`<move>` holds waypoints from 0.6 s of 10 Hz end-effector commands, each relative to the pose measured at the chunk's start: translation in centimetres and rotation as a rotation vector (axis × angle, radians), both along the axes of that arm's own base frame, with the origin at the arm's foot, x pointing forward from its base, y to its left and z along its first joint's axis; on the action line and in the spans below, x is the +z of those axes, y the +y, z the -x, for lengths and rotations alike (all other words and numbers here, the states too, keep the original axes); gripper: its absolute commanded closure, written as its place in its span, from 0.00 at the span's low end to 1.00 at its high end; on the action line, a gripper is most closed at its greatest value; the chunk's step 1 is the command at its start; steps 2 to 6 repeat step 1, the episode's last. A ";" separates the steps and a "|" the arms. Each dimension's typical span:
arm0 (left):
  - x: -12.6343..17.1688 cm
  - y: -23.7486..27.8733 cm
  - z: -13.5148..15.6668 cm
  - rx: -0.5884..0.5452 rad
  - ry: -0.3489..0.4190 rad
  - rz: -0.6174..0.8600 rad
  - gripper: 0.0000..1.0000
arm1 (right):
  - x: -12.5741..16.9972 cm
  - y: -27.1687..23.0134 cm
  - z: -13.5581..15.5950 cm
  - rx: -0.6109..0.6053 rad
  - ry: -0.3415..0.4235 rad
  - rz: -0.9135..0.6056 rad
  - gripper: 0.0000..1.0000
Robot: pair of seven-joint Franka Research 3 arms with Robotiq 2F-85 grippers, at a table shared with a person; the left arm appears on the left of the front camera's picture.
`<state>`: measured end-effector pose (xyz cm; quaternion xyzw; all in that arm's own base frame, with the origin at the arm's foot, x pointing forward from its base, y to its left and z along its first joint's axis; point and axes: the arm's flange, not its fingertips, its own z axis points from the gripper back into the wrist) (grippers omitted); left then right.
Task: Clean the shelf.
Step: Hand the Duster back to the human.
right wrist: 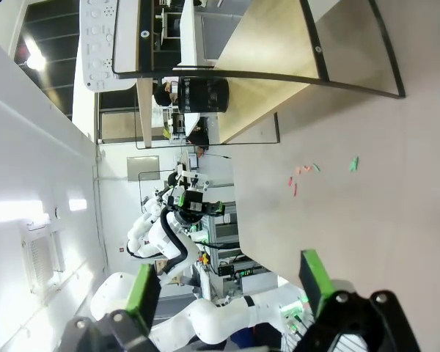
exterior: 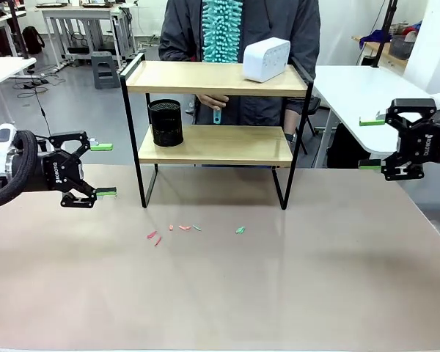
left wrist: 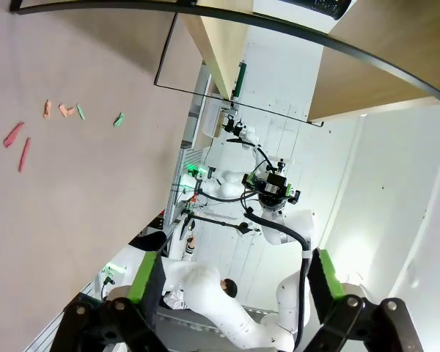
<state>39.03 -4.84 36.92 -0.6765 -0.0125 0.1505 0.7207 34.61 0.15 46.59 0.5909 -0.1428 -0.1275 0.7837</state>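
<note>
Landmark for all positions: the shelf (exterior: 216,130), standing upright on the tabletop (exterior: 220,293) toward its far edge, long axis running left to right across the robot's front. Nearest the camera, the tabletop in front of the shelf carries a short line of small scraps (exterior: 183,228), pink and green, lying just forward of the shelf's front legs, apart from them. Level with the shelf's lower half, the left tool (exterior: 103,170) hangs off the shelf's left end, jaws spread wide, nothing between the green pads, fingers pointing toward the shelf. The right tool (exterior: 371,144) hangs off the shelf's right end, farther out from it, also wide and empty, fingers pointing inward. Judgement: the left tool is the nearer to the shelf and to the scraps, so a reach along the shelf's long axis from the left looks the shorter one. On the lower board, toward the left end, a black mesh cup (exterior: 165,122); on the upper board, at the right end, a white box-like device (exterior: 266,59) tipped at an angle. Behind the shelf stands a person holding a teal fluffy duster (exterior: 222,31) above the upper board's middle, the person's hand (exterior: 214,101) on the handle between the two boards. The left wrist view shows the scraps (left wrist: 62,110) spread singly on the tabletop and the underside of the upper board; the front view alone shows the duster.
</note>
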 end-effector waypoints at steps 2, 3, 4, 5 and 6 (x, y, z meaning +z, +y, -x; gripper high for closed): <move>0.1 0.1 0.1 -0.003 -0.004 -0.001 0.00 | 0.0 0.1 0.1 0.004 -0.002 -0.003 0.00; 0.1 0.1 0.1 -0.003 -0.004 -0.001 0.00 | 0.0 0.1 0.1 0.004 -0.002 -0.003 0.00; 0.1 0.1 0.1 -0.003 -0.004 -0.001 0.00 | 0.0 0.1 0.1 0.004 -0.002 -0.003 0.00; 0.1 0.1 0.1 -0.003 -0.004 -0.001 0.00 | 0.0 0.1 0.1 0.004 -0.002 -0.003 0.00; 0.1 0.1 0.1 -0.003 -0.004 -0.001 0.00 | 0.0 0.1 0.1 0.004 -0.002 -0.003 0.00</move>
